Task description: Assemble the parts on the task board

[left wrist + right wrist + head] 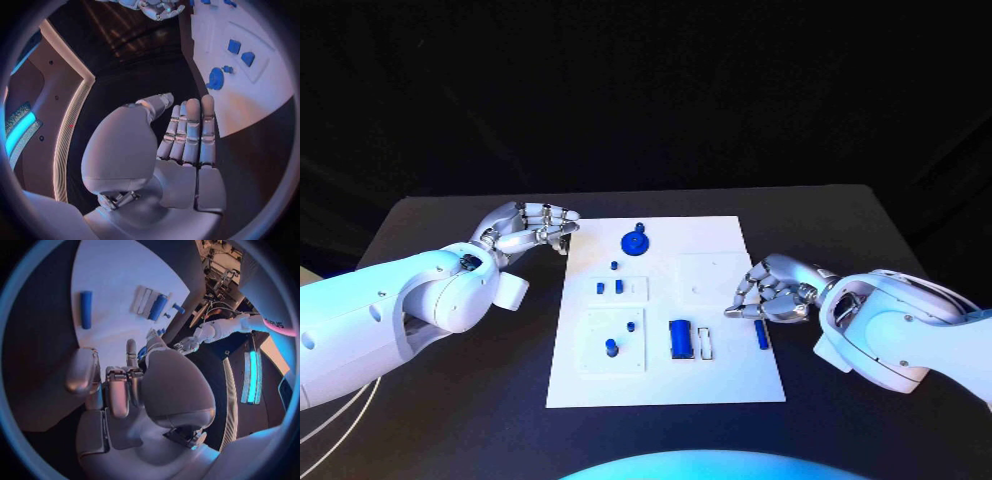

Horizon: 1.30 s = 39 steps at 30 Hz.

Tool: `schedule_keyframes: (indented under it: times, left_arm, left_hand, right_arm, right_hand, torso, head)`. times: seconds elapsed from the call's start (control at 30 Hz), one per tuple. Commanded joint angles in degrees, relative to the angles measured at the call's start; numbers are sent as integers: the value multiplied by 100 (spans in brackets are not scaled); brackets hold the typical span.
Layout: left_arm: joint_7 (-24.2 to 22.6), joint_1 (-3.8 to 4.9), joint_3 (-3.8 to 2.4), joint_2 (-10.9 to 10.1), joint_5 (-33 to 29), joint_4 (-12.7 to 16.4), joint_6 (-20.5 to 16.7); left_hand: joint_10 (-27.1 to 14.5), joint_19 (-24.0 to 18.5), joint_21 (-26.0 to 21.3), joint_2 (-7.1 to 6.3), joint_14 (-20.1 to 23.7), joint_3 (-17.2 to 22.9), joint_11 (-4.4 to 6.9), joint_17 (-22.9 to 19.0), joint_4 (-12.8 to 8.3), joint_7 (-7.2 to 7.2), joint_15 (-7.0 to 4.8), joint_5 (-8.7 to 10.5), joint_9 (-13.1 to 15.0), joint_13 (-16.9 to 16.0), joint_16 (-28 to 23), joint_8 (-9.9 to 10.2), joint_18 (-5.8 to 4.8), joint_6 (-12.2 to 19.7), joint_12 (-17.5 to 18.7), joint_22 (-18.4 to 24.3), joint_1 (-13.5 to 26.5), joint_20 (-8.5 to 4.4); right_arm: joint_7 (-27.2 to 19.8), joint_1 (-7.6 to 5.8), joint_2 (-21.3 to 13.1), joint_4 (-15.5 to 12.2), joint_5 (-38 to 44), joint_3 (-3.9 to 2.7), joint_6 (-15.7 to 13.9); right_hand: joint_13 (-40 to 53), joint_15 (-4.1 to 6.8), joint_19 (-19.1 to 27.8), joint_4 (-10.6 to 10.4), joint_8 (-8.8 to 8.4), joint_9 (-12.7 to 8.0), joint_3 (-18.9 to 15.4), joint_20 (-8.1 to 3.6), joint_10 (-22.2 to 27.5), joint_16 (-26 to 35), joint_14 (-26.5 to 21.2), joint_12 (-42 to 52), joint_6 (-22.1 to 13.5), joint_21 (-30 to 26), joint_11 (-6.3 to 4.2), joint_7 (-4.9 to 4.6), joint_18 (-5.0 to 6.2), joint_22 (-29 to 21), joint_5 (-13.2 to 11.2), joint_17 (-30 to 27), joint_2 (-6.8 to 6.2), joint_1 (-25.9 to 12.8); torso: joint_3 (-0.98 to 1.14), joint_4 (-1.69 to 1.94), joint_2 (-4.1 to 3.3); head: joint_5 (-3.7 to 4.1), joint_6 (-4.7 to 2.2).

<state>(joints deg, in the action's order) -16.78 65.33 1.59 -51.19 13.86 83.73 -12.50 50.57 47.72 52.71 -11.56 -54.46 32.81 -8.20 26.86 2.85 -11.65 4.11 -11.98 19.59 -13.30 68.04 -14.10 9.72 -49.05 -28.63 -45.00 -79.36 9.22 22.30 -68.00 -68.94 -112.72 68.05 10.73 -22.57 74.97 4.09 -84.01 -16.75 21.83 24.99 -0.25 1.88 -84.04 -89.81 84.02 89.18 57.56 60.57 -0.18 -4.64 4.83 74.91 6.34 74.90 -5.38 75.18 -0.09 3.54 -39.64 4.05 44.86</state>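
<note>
A: Task board (689, 245) sits mid-counter, and several blue parts look seated: the round piece (635, 241) at twelve o'clock, small pegs (609, 286) toward nine.

B: The long bar (762, 333) at four o'clock lies loose, so there's work left, I'd judge.

A: Right hand (776, 288) hovers beside it, fingers curled, holding nothing.

B: Left hand (528, 228) rests off the board at ten o'clock, fingers together, holding nothing. Nothing blocks the way.

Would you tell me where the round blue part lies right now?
In the head view, the round blue part lies near the task board's far edge, close to the left hand.
</note>
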Motion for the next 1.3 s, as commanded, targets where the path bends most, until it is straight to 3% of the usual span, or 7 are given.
schedule_keyframes:
  times: [0.03, 0.23, 0.33, 0.47, 0.77, 0.97, 1.3]
  left_arm:
    - [-172, 0, -4, 2, -144, 39, 128]
    - [-250, -2, -4, -12, -217, 54, 171]
    - [-265, -4, -4, -13, -230, 52, 179]
    - [-278, -7, -4, -11, -242, 56, 192]
    - [-332, -11, -4, -13, -252, 65, 238]
    - [-355, -11, -4, -29, -259, 77, 247]
    - [-334, -12, -4, -53, -265, 78, 241]
  left_hand:
    - [-42, 9, -71, -22, 39, -29, 7, 1, 87, -2, 10, -13, -7, 5, 36, -26, 79, 58, -51, 36, 100, 54]
    - [-109, 82, -320, -132, 55, -305, 7, 19, 357, 9, 28, 25, 3, -6, 93, -80, 81, 117, -142, 217, 318, 88]
    - [-118, 99, -352, -142, 58, -343, 7, 20, 390, 9, 29, 26, 4, -9, 99, -87, 81, 126, -157, 241, 327, 89]
    - [-132, 128, -403, -151, 62, -404, 8, 22, 446, 10, 30, 25, 4, -13, 109, -96, 81, 144, -180, 279, 340, 91]
    - [-187, 225, -576, -207, 79, -699, 13, 25, 672, 13, 34, 19, 11, -30, 136, -143, 80, 183, -267, 409, 374, 96]
    - [-211, 260, -639, -196, 89, -823, 11, 25, 776, 15, 36, 13, 11, -36, 144, -159, 79, 201, -302, 454, 370, 97]
    - [-219, 273, -660, -170, 92, -851, 11, 25, 809, 15, 36, 8, 12, -38, 147, -166, 79, 204, -314, 469, 350, 97]
  right_arm:
    - [-305, -50, -233, 80, 96, 9, 14]
    - [-139, -74, -574, 117, 773, 34, 265]
    - [-22, -67, -653, 77, 1046, 51, 325]
    - [169, -33, -721, 20, 1349, 79, 426]
    - [389, 154, -663, 23, 1520, 107, 480]
    - [480, 361, -460, 94, 1603, 112, 428]
    - [535, 450, -243, 164, 1739, 112, 425]
  right_hand:
    - [1439, -64, -226, 6, -48, -9, 73, 40, -543, -19, 598, -28, -22, 14, 55, -15, -56, 827, -86, 1510, -129, 26]
    - [1426, -72, -230, -2, -61, -6, 131, 56, -531, -19, 598, -51, 13, 37, 61, -18, -57, 838, -225, 1510, -233, 10]
    - [1422, -71, -230, -4, -46, 4, 155, 59, -528, -19, 598, -57, 56, 40, 55, -9, -57, 841, -251, 1510, -262, -2]
    - [1423, -57, -237, -9, -5, 26, 192, 56, -529, -19, 598, -56, 148, 74, 34, 20, -59, 853, -280, 1510, -297, -55]
    - [1421, -37, -240, -18, 22, 44, 218, 44, -527, -19, 598, -61, 208, 77, 11, 44, -58, 858, -291, 1510, -327, -175]
    - [1423, -32, -240, -18, 23, 48, 231, 40, -529, -19, 598, -58, 215, 71, 6, 50, -58, 858, -286, 1510, -321, -237]
    - [1428, -24, -243, -19, 32, 54, 263, 34, -533, -19, 598, -49, 238, 81, -3, 62, -59, 863, -278, 1510, -290, -308]
  torso:
    - [-8, -3, -3]
    - [21, -8, -6]
    - [24, -16, 3]
    - [10, -2, -4]
    - [6, 4, -9]
    - [11, 10, -9]
    - [8, 6, -8]
  head:
    - [80, -14]
    - [181, -16]
    - [195, 3]
    - [273, 9]
    - [307, 25]
    - [271, 49]
    - [263, 68]
